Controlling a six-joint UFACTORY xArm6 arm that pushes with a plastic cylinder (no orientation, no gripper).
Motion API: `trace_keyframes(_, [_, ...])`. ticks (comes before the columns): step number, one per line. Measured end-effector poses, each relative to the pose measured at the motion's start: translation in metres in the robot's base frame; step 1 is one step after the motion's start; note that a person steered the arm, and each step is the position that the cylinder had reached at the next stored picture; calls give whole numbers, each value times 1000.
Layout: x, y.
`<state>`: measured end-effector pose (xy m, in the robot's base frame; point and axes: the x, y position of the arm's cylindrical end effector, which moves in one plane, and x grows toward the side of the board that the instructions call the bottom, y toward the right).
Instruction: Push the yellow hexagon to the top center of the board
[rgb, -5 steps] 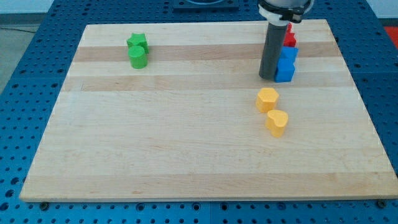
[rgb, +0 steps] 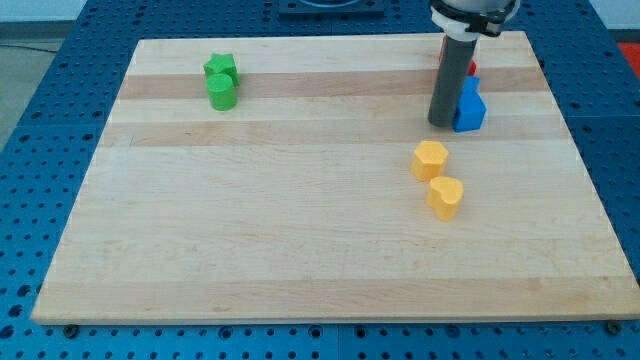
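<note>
Nearest the bottom of the frame, the lower part of the wooden board (rgb: 300, 270) lies bare. Just above that, right of centre, sits a yellow heart-shaped block (rgb: 446, 196), and touching it on its upper left is the yellow hexagon (rgb: 430, 159), the block the task is about. It sits at about mid-height on the board and to the right of the middle, so it is well short of the top centre, and as far as I can judge the push has not begun. Farther up, my tip (rgb: 440, 123) rests on the board above the hexagon and apart from it, right beside the blue block (rgb: 469, 108) on that block's left. There are no jaws on this arm, only a plain rod, and it holds nothing. Behind the rod a red block (rgb: 471, 68) peeks out near the top right edge. At the upper left, two green blocks (rgb: 221, 82) sit together. What remains is the whole job: getting the tip below and right of the hexagon, then driving it up and leftward.
</note>
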<state>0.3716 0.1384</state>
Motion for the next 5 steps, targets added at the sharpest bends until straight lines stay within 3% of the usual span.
trace_keyframes(1, [10,0])
trace_keyframes(3, [75,26])
trace_keyframes(5, [76,-54])
